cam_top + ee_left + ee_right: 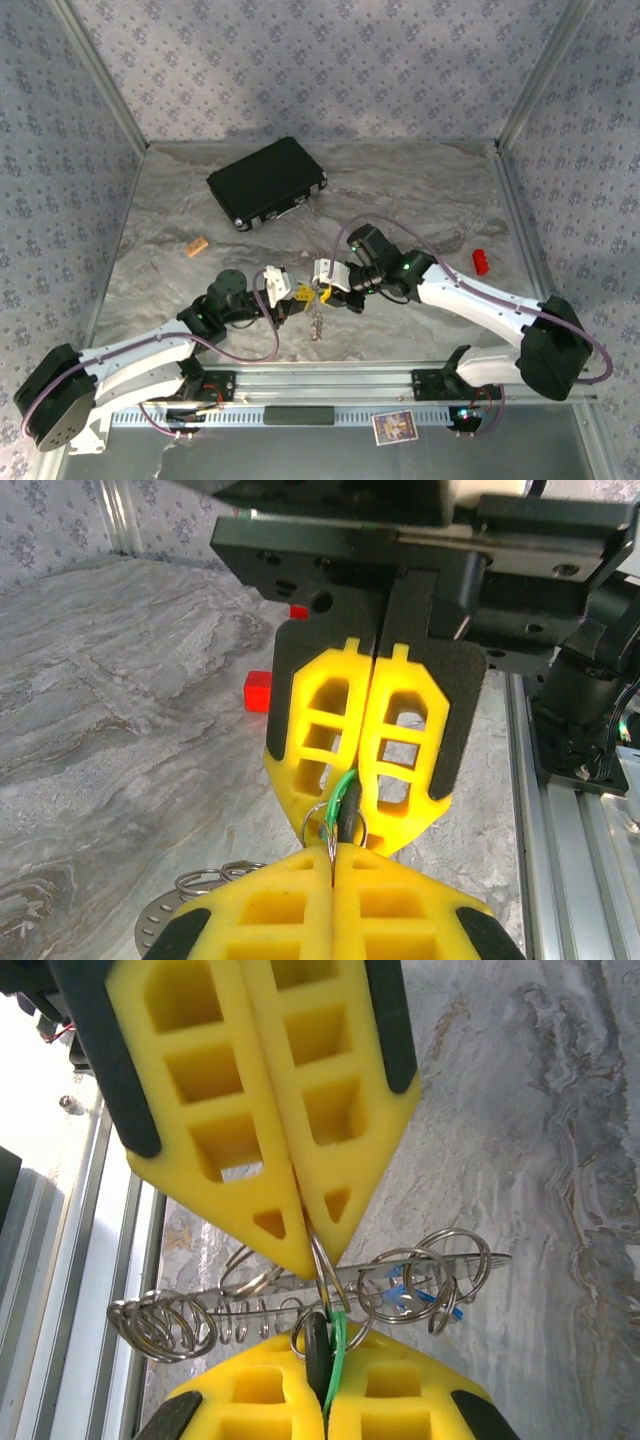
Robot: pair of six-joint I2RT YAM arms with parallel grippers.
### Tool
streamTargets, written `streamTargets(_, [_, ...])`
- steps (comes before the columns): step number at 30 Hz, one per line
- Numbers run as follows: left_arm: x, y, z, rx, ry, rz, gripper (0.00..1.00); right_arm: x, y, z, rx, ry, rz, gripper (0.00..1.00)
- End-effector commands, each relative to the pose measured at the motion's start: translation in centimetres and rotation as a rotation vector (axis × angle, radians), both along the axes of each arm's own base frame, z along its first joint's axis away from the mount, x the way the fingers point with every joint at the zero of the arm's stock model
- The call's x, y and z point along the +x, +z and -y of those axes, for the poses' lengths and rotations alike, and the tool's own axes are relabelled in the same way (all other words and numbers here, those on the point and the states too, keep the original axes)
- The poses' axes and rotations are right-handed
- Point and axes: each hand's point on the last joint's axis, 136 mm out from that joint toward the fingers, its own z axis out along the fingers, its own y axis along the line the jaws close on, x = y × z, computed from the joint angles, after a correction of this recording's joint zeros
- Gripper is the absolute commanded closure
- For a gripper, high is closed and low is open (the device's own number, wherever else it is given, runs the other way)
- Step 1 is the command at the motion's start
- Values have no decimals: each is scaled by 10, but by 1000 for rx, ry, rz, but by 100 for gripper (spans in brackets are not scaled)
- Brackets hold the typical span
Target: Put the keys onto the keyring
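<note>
Keyring [155, 928]: flat grey disc with a perforated rim, low between the two fingertip pairs, near the front-centre of the table [420, 200]. Left wrist view catches its rim at lower left, face showing. Right wrist view has it edge-on, as a thin bar crossing left to right under the fingertips. So the flat face is close to upright. Many small wire rings are threaded along the rim, bunched thickest at the left end in that view. Cannot tell if the disc rests on the table or hangs.

From above, the bundle trails from the meeting fingertips toward the arm bases, long axis near-to-far.

Left gripper [332, 885]: yellow fingers pressed together, a thin wire loop [318, 1260] pinched in the seam at the tips.

Right gripper [325, 1390]: fingers together as well, clamped on the green key [338, 1348]. The green tag runs straight into the seam beside a dark sliver. Long axis of the tag in line with the fingers, free end pointing at the left gripper's tips.

Grippers tip to tip, nearly touching, with loop and green tag bridging the gap.

Blue key [420, 1295]: among the rings toward the right end of the bar in the right wrist view, blue tag tilted; orientation unclear.

Black case [267, 182] lies closed, well apart toward the far left. Red block [481, 261] sits at the right edge.
</note>
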Motion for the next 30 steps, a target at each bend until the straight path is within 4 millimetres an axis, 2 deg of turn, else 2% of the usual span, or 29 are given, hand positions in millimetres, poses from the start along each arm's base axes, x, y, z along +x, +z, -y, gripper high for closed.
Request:
streamTargets(1, [-3,-3,7,39,-50,-7,100,1,19,-4,56,3,30,100])
streamTargets(11, [-4,-5,12,56,-70,-15,100,6,12,8,-6,-28,63,100])
streamTargets(17, [-5,-5,12,59,-77,-16,100,16,13,16,-38,-79,111,100])
streamTargets(24, [-4,-3,11,56,-66,2,100,16,-6,28,-131,-89,94,100])
streamTargets(30, [-4,-6,12,67,-73,-10,100,15,5,22,-91,-75,99,100])
